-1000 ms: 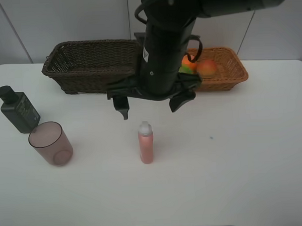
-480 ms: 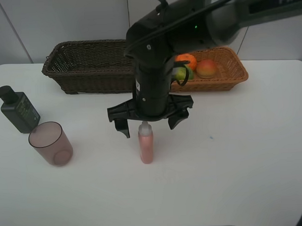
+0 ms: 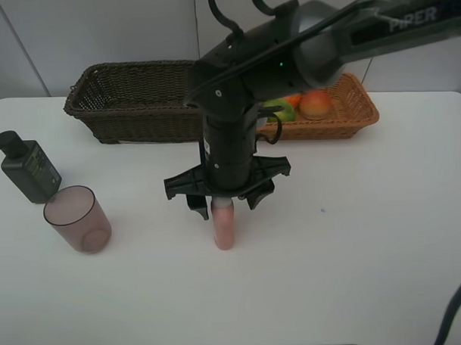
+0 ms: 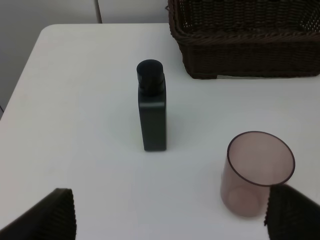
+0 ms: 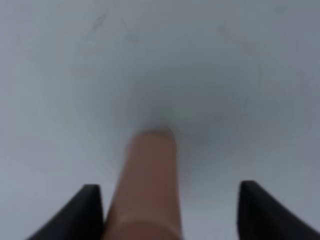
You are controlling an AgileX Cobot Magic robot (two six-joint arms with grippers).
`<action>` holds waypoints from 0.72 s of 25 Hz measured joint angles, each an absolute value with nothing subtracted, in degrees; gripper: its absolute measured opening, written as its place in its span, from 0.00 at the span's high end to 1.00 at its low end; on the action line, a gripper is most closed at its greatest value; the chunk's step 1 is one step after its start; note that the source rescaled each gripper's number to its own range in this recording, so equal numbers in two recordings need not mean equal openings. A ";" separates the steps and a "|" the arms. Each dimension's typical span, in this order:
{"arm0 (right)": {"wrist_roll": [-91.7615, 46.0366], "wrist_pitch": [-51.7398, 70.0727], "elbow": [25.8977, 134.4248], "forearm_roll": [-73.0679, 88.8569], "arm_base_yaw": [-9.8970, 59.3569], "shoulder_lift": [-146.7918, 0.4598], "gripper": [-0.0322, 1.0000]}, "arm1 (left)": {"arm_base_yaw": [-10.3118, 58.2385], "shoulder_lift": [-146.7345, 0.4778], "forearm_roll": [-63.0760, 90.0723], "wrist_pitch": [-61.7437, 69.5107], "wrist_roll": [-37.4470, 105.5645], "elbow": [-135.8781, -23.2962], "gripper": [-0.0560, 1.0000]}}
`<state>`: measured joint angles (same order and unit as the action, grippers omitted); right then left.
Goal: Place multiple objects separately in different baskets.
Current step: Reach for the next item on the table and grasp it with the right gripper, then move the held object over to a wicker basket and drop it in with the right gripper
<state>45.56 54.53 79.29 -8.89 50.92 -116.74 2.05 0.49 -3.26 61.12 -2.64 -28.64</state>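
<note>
Counting fruit [image 3: 315, 104] done, in the tan basket [image 3: 342, 128]. My right hand [image 3: 224, 207] straddles the pink bottle [image 3: 223, 229], open and empty; pump bottle [image 3: 30, 170] and cup [image 3: 77, 218] wait.

Right gripper [image 3: 225, 205] came down over the pink bottle [image 3: 223, 230]. Spread fingers [image 3: 195, 205] ended up straddling it, hiding its top.
</note>
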 joint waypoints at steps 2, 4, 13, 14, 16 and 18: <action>45.56 54.45 79.29 -8.89 50.92 -116.74 0.97 | 2.05 0.49 -3.26 61.12 -2.64 -28.64 0.02; 45.56 54.45 79.29 -8.89 50.92 -116.74 0.95 | 2.05 0.49 -3.26 61.12 -2.64 -28.64 0.02; 45.56 54.45 79.29 -8.89 50.92 -116.74 0.95 | 2.05 0.49 -3.26 61.12 -2.64 -28.64 0.02; 45.56 54.45 79.29 -8.89 50.92 -116.74 0.95 | 2.05 0.49 -3.26 61.12 -2.64 -28.64 0.02; 45.56 54.45 79.29 -8.89 50.92 -116.74 0.95 | 2.05 0.49 -3.26 61.12 -2.64 -28.64 0.02; 45.56 54.45 79.29 -8.89 50.92 -116.74 0.95 | 2.05 0.49 -3.26 61.12 -2.64 -28.64 0.02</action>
